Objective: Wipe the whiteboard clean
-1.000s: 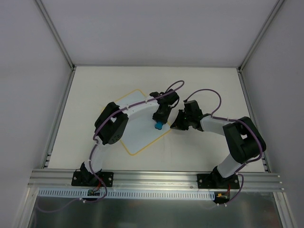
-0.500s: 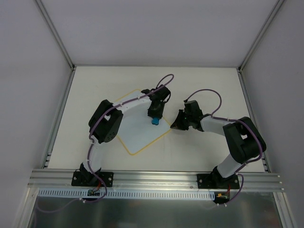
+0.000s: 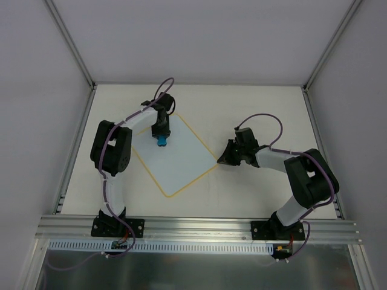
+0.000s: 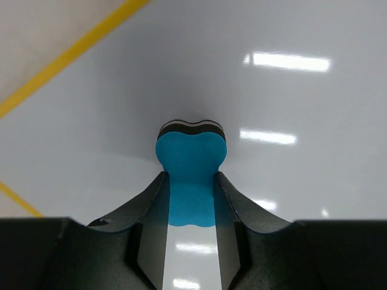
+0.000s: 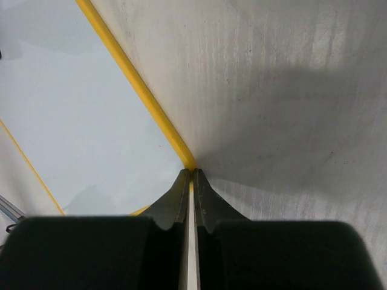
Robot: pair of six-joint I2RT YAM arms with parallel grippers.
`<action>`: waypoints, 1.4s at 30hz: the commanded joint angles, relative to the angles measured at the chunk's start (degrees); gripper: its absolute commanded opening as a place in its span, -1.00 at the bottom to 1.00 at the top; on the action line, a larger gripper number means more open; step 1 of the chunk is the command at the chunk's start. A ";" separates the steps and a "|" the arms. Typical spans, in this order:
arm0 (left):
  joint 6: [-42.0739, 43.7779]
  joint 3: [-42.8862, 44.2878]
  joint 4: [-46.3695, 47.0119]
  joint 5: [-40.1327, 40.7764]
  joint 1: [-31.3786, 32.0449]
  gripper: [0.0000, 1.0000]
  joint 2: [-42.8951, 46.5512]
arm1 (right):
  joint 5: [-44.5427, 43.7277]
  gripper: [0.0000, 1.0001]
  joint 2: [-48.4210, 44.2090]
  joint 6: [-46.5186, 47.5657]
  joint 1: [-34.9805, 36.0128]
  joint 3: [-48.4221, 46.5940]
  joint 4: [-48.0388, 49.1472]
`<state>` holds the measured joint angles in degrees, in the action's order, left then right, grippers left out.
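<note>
The whiteboard (image 3: 178,160) lies turned like a diamond on the table, pale with a thin yellow border, and no writing shows on it. My left gripper (image 3: 161,136) is shut on a small blue eraser (image 3: 161,142) over the board's far left part. In the left wrist view the eraser (image 4: 191,162) is pinched between the fingers of the left gripper (image 4: 191,176) and its dark underside meets the glossy whiteboard (image 4: 284,109). My right gripper (image 3: 221,161) is shut, its tips (image 5: 192,173) at the board's right yellow corner (image 5: 188,162), with the whiteboard (image 5: 84,121) to their left.
Beige table top (image 3: 260,109) surrounds the board. White walls and metal frame posts (image 3: 72,42) close in the left, back and right. An aluminium rail (image 3: 199,226) carrying both arm bases runs along the near edge.
My left gripper has swept the eraser across the board from its right-middle part to the far left. The right arm has stayed put at the corner.
</note>
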<state>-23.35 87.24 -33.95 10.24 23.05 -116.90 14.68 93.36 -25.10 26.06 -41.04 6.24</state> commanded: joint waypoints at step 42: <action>3.14 5.84 -4.98 -2.67 -36.58 0.70 3.25 | -29.69 0.98 -40.53 23.95 -3.65 -13.97 -41.91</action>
<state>-19.14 94.30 -38.00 9.96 -13.21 -120.75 -10.46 55.66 -3.40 22.83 -50.22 -31.81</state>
